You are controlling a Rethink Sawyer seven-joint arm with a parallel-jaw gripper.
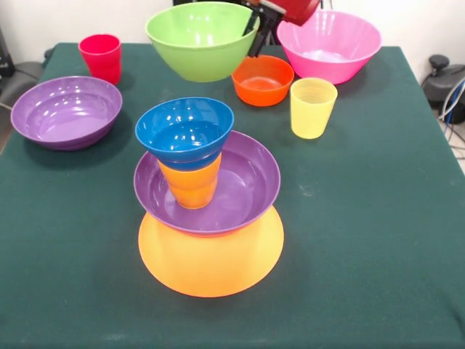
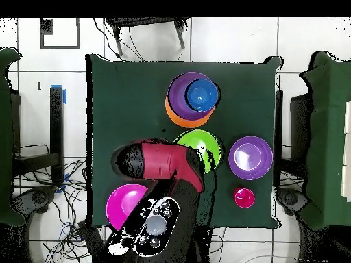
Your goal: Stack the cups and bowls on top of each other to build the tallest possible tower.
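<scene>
We saw the gripper (image 1: 256,33) clamped on the rim of the green bowl (image 1: 200,40), held mouth-up and tilted, while below and nearer the camera stood the tower (image 1: 207,196), its long axis upright, 4 pieces topped by the blue bowl (image 1: 184,129).

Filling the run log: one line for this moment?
gripper: holds green bowl aloft | tower: four pieces, blue bowl topmost
</scene>
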